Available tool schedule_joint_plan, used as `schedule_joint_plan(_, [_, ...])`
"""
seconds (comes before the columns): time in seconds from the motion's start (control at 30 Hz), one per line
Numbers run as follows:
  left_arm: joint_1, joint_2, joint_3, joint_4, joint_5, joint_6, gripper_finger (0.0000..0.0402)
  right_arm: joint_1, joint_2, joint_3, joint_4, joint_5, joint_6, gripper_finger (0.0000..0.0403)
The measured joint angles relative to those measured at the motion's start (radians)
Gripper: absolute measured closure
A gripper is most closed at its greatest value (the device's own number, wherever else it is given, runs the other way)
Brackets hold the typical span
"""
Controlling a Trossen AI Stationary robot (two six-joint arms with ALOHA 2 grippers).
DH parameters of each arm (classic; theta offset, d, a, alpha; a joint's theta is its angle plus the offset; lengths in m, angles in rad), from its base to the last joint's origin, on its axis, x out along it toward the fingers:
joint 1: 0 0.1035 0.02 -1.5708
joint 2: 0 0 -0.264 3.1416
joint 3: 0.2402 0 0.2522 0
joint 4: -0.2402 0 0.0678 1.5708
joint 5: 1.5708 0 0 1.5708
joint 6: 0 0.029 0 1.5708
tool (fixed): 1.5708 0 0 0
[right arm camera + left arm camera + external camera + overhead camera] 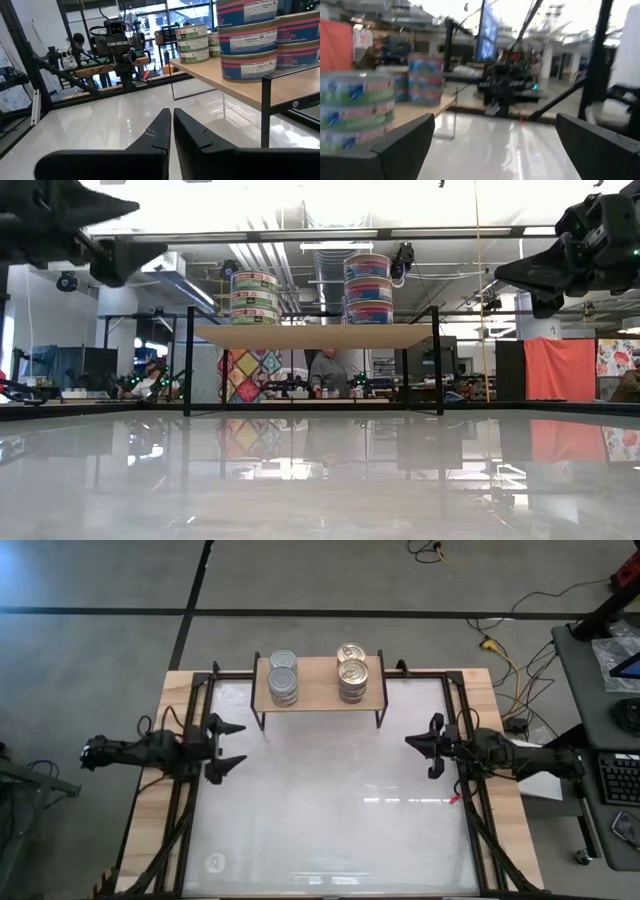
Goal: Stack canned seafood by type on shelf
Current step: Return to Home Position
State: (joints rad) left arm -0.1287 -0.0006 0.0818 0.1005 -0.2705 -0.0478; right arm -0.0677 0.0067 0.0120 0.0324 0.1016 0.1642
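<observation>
The shelf (pixel 320 682) stands at the table's far edge on thin black legs. On its left part are silver-lidded cans (pixel 283 680) in two stacks, with green labels (pixel 255 298). On its right part are gold-lidded cans (pixel 352 670) in two stacks, with blue labels (pixel 368 288). My left gripper (pixel 232 746) hovers open at the table's left edge, with nothing between its fingers (pixel 405 145). My right gripper (pixel 410 742) hovers shut at the table's right edge, its fingers closed together (pixel 171 130). Both are above the tabletop, nearer than the shelf, and point toward each other.
The white tabletop (pixel 330 810) lies bare between the two arms, inside a wood rim (pixel 150 790) and black frame rails (pixel 180 810). A desk with a keyboard (pixel 612 778) stands beyond the right edge. A person (pixel 325 370) sits in the room behind the shelf.
</observation>
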Motion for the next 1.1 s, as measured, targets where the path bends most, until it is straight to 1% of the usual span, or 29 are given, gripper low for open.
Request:
schedule_joint_plan(0.07, [0.0, 0.0, -0.007, -0.032, -0.015, -0.001, 0.0002, 0.0, 0.0, 0.0, -0.001, -0.001, -0.007, 0.039])
schedule_joint_plan(0.2, [0.0, 0.0, -0.02, -0.036, -0.026, -0.021, 0.0002, 0.0, -0.002, 0.0, -0.002, -0.001, -0.045, 0.039])
schedule_joint_plan(0.33, [0.0, 0.0, -0.069, -0.036, -0.026, 0.0, 0.0002, 0.0, -0.001, 0.0, -0.003, -0.001, -0.071, 0.039])
schedule_joint_plan(0.4, [0.0, 0.004, -0.07, -0.04, -0.011, -0.015, 0.0002, 0.0, 0.001, -0.001, -0.003, -0.001, -0.053, 0.039])
schedule_joint_plan(0.47, [0.0, 0.005, -0.071, -0.037, 0.027, -0.004, 0.0002, 0.0, 0.001, -0.001, -0.002, -0.001, -0.038, 0.039])
schedule_joint_plan(0.5, [0.0, 0.001, -0.071, -0.039, 0.029, 0.003, 0.0002, 0.0, 0.001, -0.001, -0.002, -0.001, -0.037, 0.039])
schedule_joint_plan(0.63, [0.001, 0.0, -0.071, -0.04, 0.027, 0.014, 0.0002, -0.001, 0.003, 0.0, -0.001, 0.01, -0.074, 0.039])
schedule_joint_plan(0.87, [0.001, 0.012, -0.071, -0.044, 0.024, 0.056, 0.0002, -0.001, 0.025, 0.0, -0.007, 0.011, -0.071, 0.039])
schedule_joint_plan(1.1, [0.001, 0.028, -0.071, -0.044, 0.02, 0.058, 0.0002, -0.001, 0.042, 0.001, -0.008, 0.011, -0.068, 0.039])
